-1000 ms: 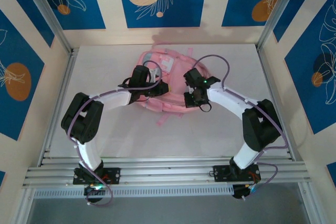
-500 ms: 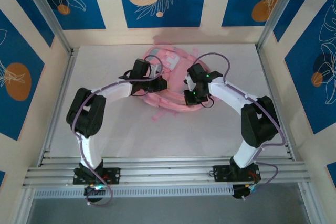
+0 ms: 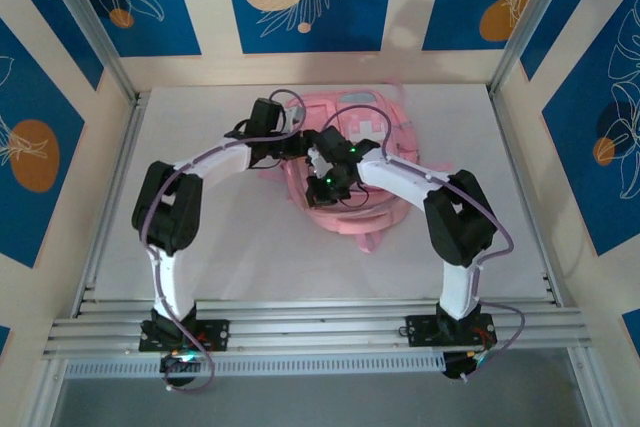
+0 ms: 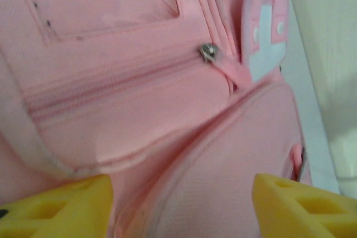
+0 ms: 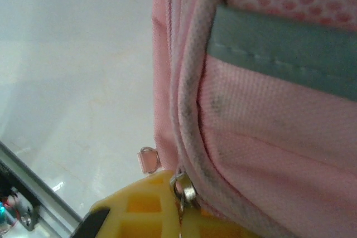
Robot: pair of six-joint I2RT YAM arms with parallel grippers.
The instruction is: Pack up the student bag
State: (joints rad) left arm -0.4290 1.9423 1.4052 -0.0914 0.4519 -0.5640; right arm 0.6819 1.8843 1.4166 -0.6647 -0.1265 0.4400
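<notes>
Student bag upper centre of white table, its left part hidden under both wrists. Left gripper open over front pocket. Right gripper closed at bag edge, zipper slider against yellow finger; pinched or not, unclear.

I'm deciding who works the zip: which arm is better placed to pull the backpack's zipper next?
Right, likely. The right gripper is shut, apparently pinching a metal zipper pull on the edge of the student bag. The left gripper is open, fingers apart over the bag's front, holding nothing.
</notes>
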